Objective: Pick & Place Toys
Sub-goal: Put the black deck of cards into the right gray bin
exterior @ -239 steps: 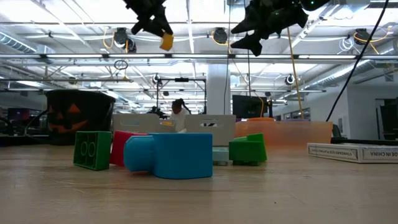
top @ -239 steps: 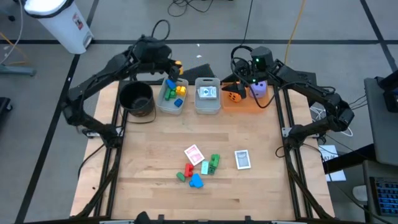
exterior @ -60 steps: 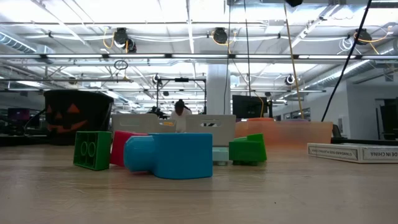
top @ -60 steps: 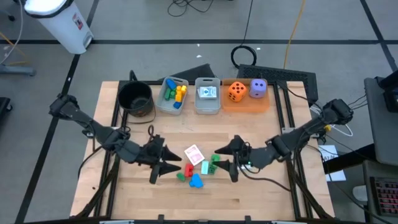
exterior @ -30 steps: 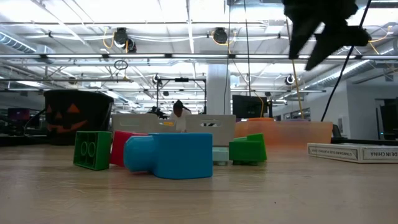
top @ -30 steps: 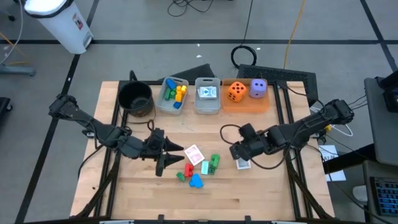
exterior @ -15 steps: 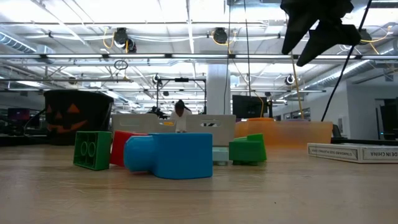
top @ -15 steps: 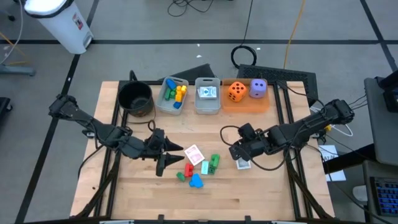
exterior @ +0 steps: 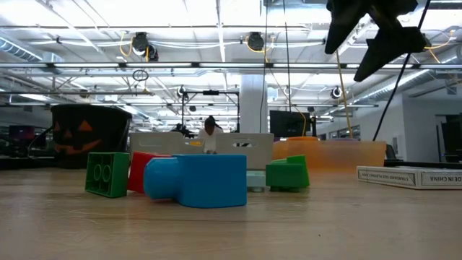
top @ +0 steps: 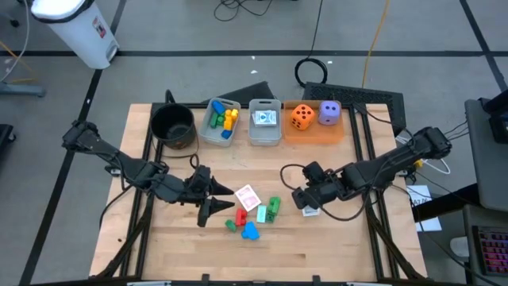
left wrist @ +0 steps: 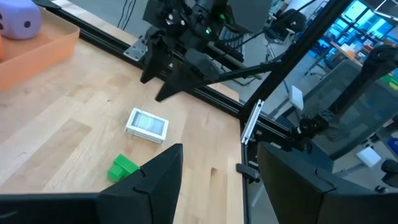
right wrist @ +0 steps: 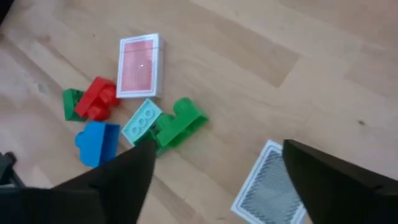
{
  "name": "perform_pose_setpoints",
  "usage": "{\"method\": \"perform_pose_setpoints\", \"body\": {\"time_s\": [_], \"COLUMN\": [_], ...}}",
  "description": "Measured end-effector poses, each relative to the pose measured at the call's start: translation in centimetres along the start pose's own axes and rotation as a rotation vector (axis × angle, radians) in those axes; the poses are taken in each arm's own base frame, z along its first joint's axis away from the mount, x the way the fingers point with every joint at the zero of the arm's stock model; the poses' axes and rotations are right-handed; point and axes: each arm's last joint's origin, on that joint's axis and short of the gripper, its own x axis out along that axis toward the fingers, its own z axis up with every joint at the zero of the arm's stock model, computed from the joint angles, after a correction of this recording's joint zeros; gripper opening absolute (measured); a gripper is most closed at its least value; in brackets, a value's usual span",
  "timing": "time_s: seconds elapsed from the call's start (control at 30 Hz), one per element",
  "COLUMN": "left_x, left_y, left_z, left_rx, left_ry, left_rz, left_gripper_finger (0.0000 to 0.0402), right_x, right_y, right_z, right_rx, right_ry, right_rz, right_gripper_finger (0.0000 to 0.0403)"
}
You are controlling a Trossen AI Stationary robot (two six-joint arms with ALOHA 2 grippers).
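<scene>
Loose toys lie flat on the wood near the table's front middle: a red-backed card deck (top: 248, 196), green blocks (top: 272, 209), a teal block (top: 261, 213), a red block (top: 240, 216) and a blue block (top: 251, 231). A blue-backed card deck (top: 312, 210) lies right of them. My right gripper (top: 301, 199) hangs open above this deck's left edge, clear of it, the deck (right wrist: 270, 186) showing by one finger. My left gripper (top: 216, 202) stands open left of the blocks, pointing toward the table's right edge, touching nothing.
Along the far edge stand a black pot (top: 174, 127), a clear bin of blocks (top: 221, 121), a clear bin with cards (top: 265, 121) and an orange tray (top: 313, 133) holding an orange die (top: 301, 117) and a purple die (top: 329, 112). Bare wood lies between them and the loose toys.
My right gripper has opened wider while hanging above the blue-backed deck. The toys lie as before.
</scene>
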Motion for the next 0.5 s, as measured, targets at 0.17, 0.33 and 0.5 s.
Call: {"method": "perform_pose_setpoints", "body": {"time_s": [0.17,0.33,0.5], "left_x": [0.0,0.0,0.0], "left_y": [0.0,0.1,0.3], "left_z": [0.0,-0.1,-0.4], "left_rx": [0.001,0.008,0.011], "left_ry": [0.001,0.011,0.035], "left_rz": [0.001,0.009,0.028], "left_gripper_finger": [0.0216,0.0216,0.0216], "right_x": [0.6,2.0,3.3], "right_y": [0.8,0.9,-0.3], "right_z": [-1.5,-3.3,-4.9], "right_rx": [-0.009,-0.013,0.058], "right_ry": [0.016,0.079,0.129], "right_rz": [0.011,-0.003,-0.073], "right_gripper_finger": [0.0395,0.0391,0.0398]}}
